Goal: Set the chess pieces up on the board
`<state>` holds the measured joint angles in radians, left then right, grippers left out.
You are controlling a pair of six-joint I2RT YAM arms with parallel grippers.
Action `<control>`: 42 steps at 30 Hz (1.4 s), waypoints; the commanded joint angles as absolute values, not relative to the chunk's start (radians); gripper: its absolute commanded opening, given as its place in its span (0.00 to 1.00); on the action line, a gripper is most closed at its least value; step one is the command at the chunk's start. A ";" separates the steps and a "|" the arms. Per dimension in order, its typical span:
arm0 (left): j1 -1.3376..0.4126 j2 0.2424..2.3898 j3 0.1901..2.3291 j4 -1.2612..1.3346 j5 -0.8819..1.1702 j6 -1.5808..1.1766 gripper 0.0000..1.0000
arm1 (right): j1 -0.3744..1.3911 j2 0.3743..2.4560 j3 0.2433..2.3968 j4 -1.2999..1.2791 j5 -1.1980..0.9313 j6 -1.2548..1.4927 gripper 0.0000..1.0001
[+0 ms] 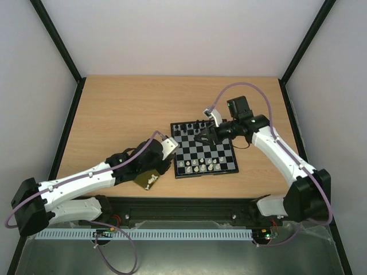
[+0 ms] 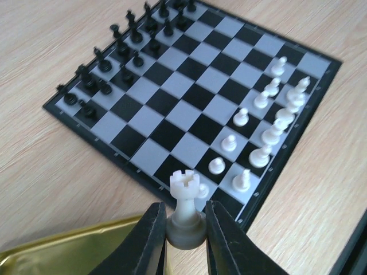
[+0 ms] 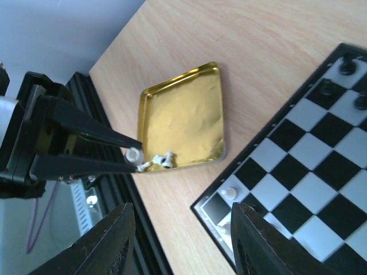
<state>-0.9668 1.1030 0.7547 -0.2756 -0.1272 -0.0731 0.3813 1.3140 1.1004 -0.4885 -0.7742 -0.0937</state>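
Closest in, a small white plastic rook [image 2: 184, 192] stands upright, pinched at its base between the two dark fingers of the left gripper [image 2: 186, 213], which is clamped tight on it. That is one piece in hand. It hangs just off the near left corner of the small square chessboard with black and grey-white checks and a black rim [image 2: 189, 97], over the rim of the shiny gold square tray [image 3: 183, 114].

The tray lies on the pale wooden worktop [image 1: 126, 109], close to its near edge and just beside the board's left side. Two little white pieces [image 3: 163, 160] lie on their sides against the tray's near rim.

On the board, the white chessmen [image 2: 260, 156] fill the two rows along its near edge: I count thirteen, six in front and seven behind, with the near left corner square bare. The tiny black chessmen [image 2: 120, 48] crowd the two rows along the far edge, packed too closely for a sure count.

The right gripper [image 3: 183, 246] hovers above the board, its fingers spread apart with nothing between them.
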 commanded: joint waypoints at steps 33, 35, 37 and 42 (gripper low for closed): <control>-1.077 1.085 0.634 0.128 -0.201 -0.205 0.16 | 0.635 1.481 1.227 -0.639 -0.752 -0.082 0.33; -1.077 1.083 0.628 0.142 -0.195 -0.209 0.16 | 0.635 1.483 1.225 -0.636 -0.755 -0.081 0.29; -1.077 1.087 0.628 0.144 -0.189 -0.210 0.16 | 0.635 1.484 1.226 -0.634 -0.758 -0.081 0.23; -1.080 1.092 0.625 0.146 -0.205 -0.222 0.19 | 0.634 1.483 1.224 -0.624 -0.741 -0.078 0.13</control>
<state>-1.0733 1.0920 0.6357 0.0917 -0.1699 -0.1997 0.6289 1.4860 1.2240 -0.5930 -0.7506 -0.0814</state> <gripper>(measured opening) 0.173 0.144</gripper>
